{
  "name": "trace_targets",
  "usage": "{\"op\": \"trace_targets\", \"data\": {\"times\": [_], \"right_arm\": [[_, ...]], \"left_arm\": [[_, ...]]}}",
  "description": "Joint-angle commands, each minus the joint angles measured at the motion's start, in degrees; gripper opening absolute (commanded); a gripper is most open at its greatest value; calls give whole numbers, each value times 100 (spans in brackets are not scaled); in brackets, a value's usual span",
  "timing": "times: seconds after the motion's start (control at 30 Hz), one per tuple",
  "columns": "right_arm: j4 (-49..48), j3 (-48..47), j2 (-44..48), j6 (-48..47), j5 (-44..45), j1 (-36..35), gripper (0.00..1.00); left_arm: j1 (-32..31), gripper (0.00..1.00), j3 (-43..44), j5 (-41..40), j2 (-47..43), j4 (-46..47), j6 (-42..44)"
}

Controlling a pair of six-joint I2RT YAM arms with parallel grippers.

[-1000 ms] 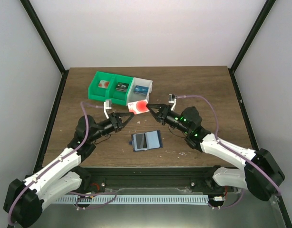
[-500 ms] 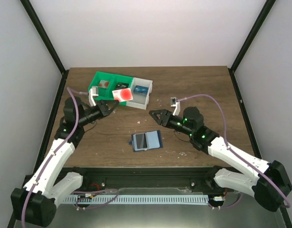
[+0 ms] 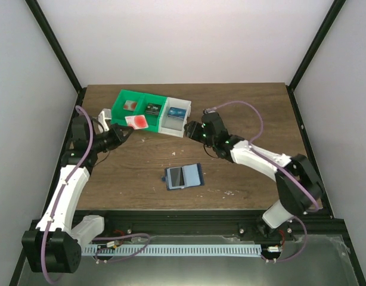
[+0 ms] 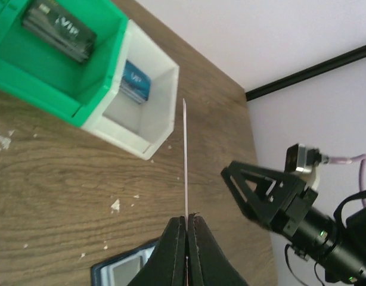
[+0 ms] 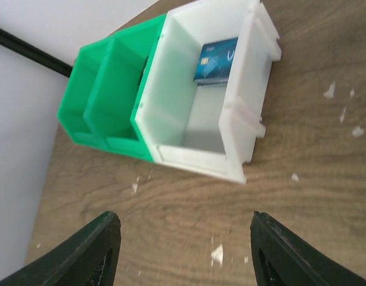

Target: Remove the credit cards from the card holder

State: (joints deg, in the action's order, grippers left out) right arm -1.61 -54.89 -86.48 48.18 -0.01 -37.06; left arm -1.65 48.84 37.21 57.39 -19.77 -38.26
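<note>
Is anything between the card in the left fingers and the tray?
Nothing visible. The left fingers pinch the red-and-white card right at the tray's near wall, with only air between card and tray. The right fingers, spread open, sit off beside the white compartment, clear of that path.

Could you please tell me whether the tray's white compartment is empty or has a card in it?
Not empty: a blue card lies inside the white compartment, plain in the right wrist view.
</note>
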Motion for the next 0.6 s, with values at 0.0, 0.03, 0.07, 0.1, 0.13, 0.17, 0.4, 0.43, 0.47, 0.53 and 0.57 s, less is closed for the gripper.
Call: {"op": "trace_targets", "data": {"times": [0.0, 0.03, 0.07, 0.1, 0.13, 0.17, 0.4, 0.43, 0.47, 0.53, 0.57], "right_arm": [[43, -737, -619, -315, 554, 67, 62], [51, -847, -776, -360, 613, 67, 62], [121, -977, -940, -382, 682, 63, 62], [195, -1111, -1100, -404, 773, 61, 62], [246, -1292, -1266, -465, 851, 62, 62], [259, -1410, -1420, -514, 883, 67, 62], [710, -2390, -2480, -662, 1178, 67, 61], [785, -2495, -2588, -701, 1248, 67, 61], [832, -2572, -2676, -732, 1337, 63, 60], [862, -2677, -2816, -794, 1505, 64, 55], [851, -2710, -2882, -858, 1540, 62, 52]], "left_arm": [[62, 0, -252, -214, -79, -455, 207], [67, 0, -306, -289, -105, -517, 221], [68, 0, -374, -349, -138, -556, 218], [68, 0, -421, -372, -182, -562, 214], [71, 0, -465, -403, -214, -574, 218], [72, 0, -501, -429, -249, -594, 210], [77, 0, -902, -271, -526, -412, 86], [77, 0, -930, -268, -557, -420, 95], [77, 0, -961, -261, -574, -429, 119], [81, 0, -990, -249, -619, -455, 170], [78, 0, -991, -256, -637, -470, 196]]}}
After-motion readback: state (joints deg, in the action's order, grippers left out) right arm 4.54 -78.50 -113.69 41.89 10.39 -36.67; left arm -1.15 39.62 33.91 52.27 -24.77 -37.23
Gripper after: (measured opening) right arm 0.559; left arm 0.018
